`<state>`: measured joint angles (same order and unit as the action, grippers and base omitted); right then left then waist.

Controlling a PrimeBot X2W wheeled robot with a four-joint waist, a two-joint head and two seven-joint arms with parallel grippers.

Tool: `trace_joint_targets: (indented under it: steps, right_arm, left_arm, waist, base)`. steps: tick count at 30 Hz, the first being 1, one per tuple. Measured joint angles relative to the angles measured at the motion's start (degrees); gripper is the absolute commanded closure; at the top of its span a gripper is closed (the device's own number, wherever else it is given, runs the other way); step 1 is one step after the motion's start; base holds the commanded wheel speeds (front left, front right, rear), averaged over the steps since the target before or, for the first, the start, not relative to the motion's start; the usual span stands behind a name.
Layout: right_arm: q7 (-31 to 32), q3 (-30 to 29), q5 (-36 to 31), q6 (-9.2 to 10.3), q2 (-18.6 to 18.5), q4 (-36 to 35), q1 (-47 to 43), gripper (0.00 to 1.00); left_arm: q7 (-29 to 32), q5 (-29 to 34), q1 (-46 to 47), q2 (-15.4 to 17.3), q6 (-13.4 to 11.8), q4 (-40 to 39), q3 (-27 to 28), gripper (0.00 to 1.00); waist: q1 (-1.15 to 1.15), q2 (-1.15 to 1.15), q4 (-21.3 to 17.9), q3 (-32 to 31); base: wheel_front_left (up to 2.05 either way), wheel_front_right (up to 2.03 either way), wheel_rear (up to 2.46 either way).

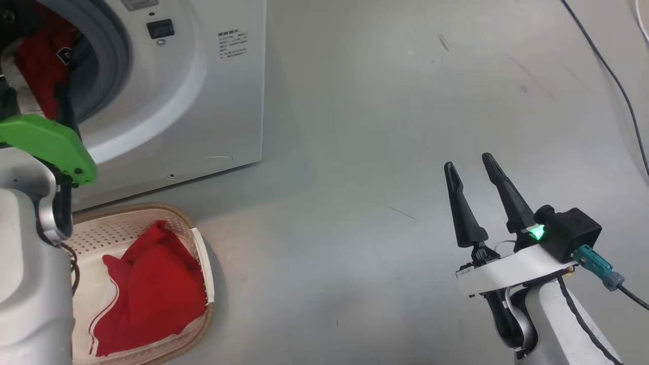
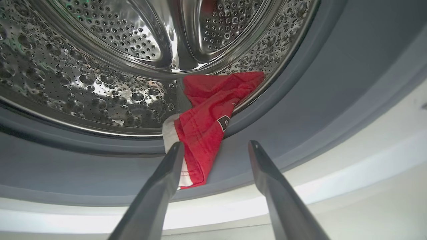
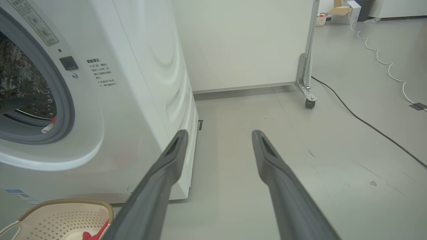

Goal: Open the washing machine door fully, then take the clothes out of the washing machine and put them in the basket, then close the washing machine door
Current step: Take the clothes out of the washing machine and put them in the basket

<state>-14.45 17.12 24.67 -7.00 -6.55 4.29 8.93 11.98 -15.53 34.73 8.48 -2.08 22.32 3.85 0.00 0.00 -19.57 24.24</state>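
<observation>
Left tool (image 2: 215, 144) was aimed into the washing machine (image 1: 203, 101) opening, fingers spread, gripping nothing. A red garment (image 2: 206, 116) hung over the grey seal (image 2: 300, 100), just beyond the tool's fingertips. Right tool (image 1: 468, 161) stood released above the floor (image 1: 355, 152). A second garment (image 1: 152, 289) lay in the basket (image 1: 207, 274).
</observation>
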Motion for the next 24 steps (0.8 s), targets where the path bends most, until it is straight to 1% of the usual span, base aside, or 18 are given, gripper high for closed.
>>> trace_joint_targets:
  steps: [7, 10, 17, 24]
  right_arm:
    - [0.0, 0.4, 0.5, 0.0, 0.6, 0.1, 0.5, 0.0]
    - [0.0, 0.3, 0.5, 0.0, 0.8, 0.1, 0.9, 0.0]
    - [0.0, -0.2, 0.6, 0.0, 1.1, 0.1, 1.5, 0.0]
    - [0.0, -0.4, 0.7, 0.0, 1.2, 0.4, 2.1, 0.0]
  left_arm:
    - [5.8, 0.5, 4.8, 1.2, -1.7, 4.3, 0.3, 0.0]
    - [7.3, 0.5, 6.4, 1.5, -2.2, 5.8, 0.9, 0.0]
    - [9.2, 1.5, 9.5, 3.3, -3.3, 9.0, 2.1, 0.0]
    - [10.9, 1.6, 11.9, 3.3, -3.9, 12.5, 3.9, 0.0]
  waist:
    - [0.0, 0.0, -2.7, 1.9]
    - [0.0, 0.0, -3.4, 2.6]
    - [0.0, 0.0, -4.7, 4.1]
    - [0.0, 0.0, -5.1, 4.7]
  base:
    - [0.0, 0.0, 0.0]
    - [0.0, 0.0, 0.0]
    - [0.0, 0.0, 0.0]
    - [0.0, 0.0, 0.0]
